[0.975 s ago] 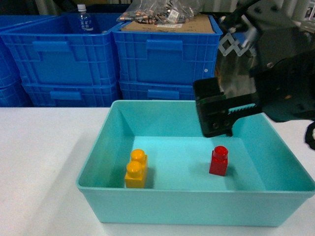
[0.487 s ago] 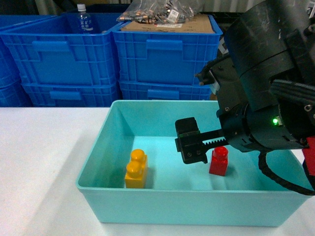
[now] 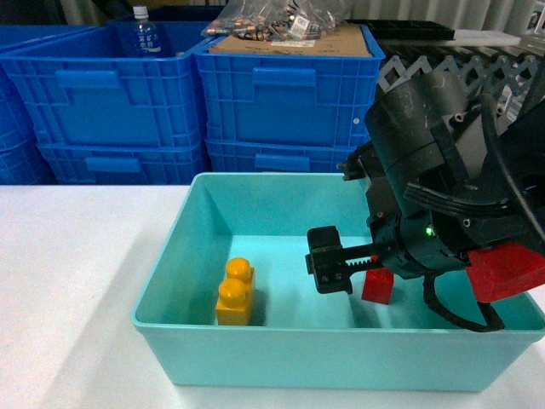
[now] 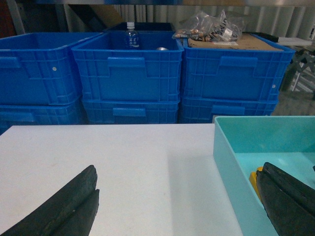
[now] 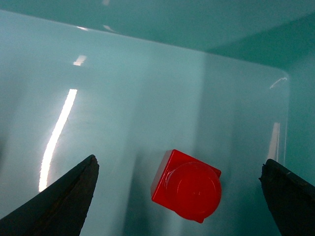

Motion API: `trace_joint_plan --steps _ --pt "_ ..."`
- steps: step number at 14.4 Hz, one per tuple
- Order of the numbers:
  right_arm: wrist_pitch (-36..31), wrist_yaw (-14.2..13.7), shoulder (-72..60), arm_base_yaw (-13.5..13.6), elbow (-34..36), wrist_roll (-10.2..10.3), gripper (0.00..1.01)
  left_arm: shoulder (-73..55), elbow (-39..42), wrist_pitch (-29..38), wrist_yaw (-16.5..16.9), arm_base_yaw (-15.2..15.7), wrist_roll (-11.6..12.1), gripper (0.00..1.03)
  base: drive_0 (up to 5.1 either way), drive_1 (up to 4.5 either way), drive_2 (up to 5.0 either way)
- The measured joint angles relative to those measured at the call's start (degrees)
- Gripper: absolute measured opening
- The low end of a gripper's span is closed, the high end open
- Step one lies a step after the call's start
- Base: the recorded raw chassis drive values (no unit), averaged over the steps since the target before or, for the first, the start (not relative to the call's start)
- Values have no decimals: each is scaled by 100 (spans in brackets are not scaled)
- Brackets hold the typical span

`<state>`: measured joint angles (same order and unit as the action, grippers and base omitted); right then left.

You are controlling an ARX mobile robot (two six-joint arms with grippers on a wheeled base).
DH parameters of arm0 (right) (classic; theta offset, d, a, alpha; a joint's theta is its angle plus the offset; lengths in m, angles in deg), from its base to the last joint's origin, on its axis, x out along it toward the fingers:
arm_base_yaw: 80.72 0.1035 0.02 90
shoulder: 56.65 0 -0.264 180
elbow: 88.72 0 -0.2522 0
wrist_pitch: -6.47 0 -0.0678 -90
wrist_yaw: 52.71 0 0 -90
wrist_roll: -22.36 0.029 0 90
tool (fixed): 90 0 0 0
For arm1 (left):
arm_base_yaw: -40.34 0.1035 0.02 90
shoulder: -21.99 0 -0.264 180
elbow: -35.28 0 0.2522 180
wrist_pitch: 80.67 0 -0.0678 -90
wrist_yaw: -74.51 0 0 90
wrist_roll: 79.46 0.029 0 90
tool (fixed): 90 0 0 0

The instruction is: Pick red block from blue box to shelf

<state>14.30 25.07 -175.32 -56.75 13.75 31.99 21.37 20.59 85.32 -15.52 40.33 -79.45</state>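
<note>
Even, bright overhead light fills all three views. In the right wrist view, long white glare streaks run along the glossy floor of the large light turquoise plastic tub (image 5: 123, 98), and the small glossy red plastic toy brick (image 5: 187, 184) casts a soft shadow. Black gripper fingers (image 5: 64, 201) at the lower corners look blurred. The white tabletop (image 3: 68, 256) is near overexposed.

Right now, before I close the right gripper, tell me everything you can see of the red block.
The red block is a small glossy plastic brick with a squarish body and one round stud on top. It stands upright, stud up, on the floor of the blue box, in its right half, well apart from the yellow brick. Seen from above, it sits turned slightly askew. The right gripper is open around it, with neither finger touching it.
</note>
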Motion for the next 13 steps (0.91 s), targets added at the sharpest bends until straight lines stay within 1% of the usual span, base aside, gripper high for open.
trace_joint_plan --steps 3,4,9,10,11,13 --pt "37 22 -269 -15 -140 33 97 0 0 0 2 0 0 98 0 0 0" --pt "35 15 -332 -15 -175 35 89 0 0 0 0 0 0 98 0 0 0" --pt "-33 20 -474 -37 -219 37 33 0 0 2 0 0 0 98 0 0 0" --pt "-107 20 -472 -37 -216 35 29 0 0 0 2 0 0 98 0 0 0" --pt "-186 13 -459 -39 -201 37 29 0 0 2 0 0 0 98 0 0 0" --pt "-424 22 -173 -42 76 68 29 0 0 2 0 0 0 98 0 0 0"
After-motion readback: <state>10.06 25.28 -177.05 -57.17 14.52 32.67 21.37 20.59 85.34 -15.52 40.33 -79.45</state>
